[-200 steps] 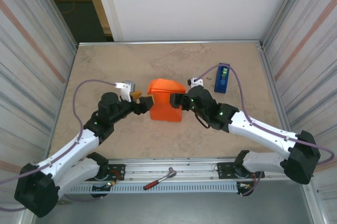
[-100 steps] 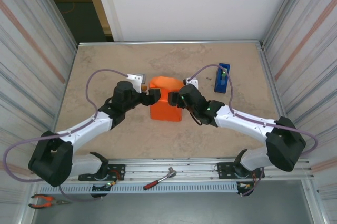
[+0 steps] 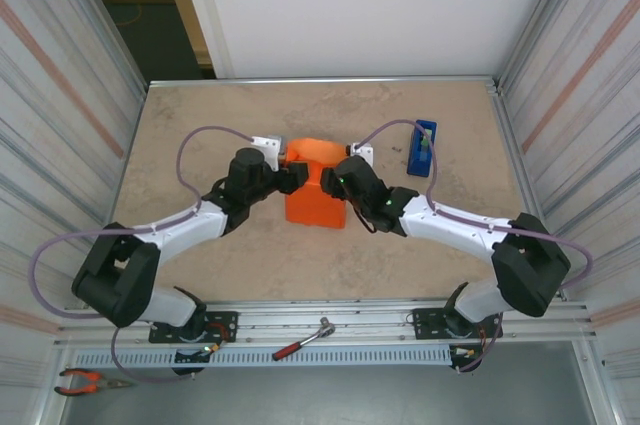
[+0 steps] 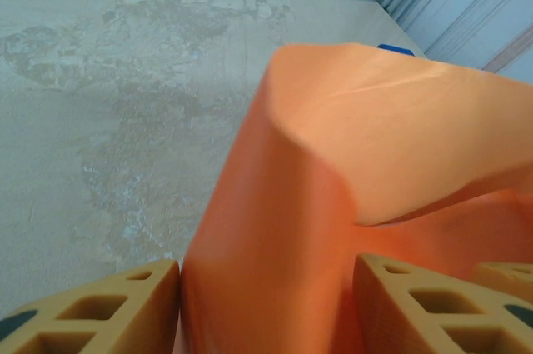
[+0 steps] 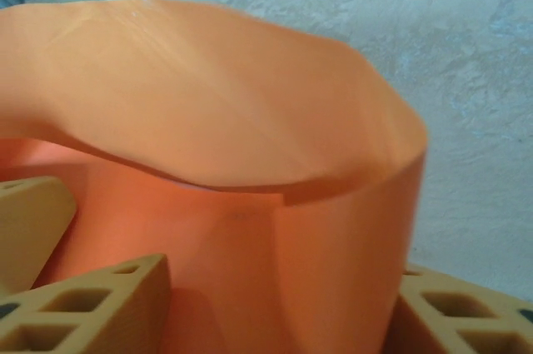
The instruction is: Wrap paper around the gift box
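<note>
The orange paper stands as a folded bundle in the middle of the table, its top flap curling over. The gift box is hidden under it. My left gripper is at the bundle's left side. In the left wrist view both tan fingers press against the paper, as the left gripper, still about half open, closes on it. My right gripper is at the right side. Its fingers are also on either side of the paper, the right gripper still closing round the fold.
A blue tape dispenser stands at the back right of the beige table. A red-handled tool and pliers lie on the rail below the table's near edge. Corrugated walls close both sides.
Both grippers have moved inward and back onto the bundle's sides, and their jaws have narrowed onto the paper. The top flap is pressed lower and further back.
</note>
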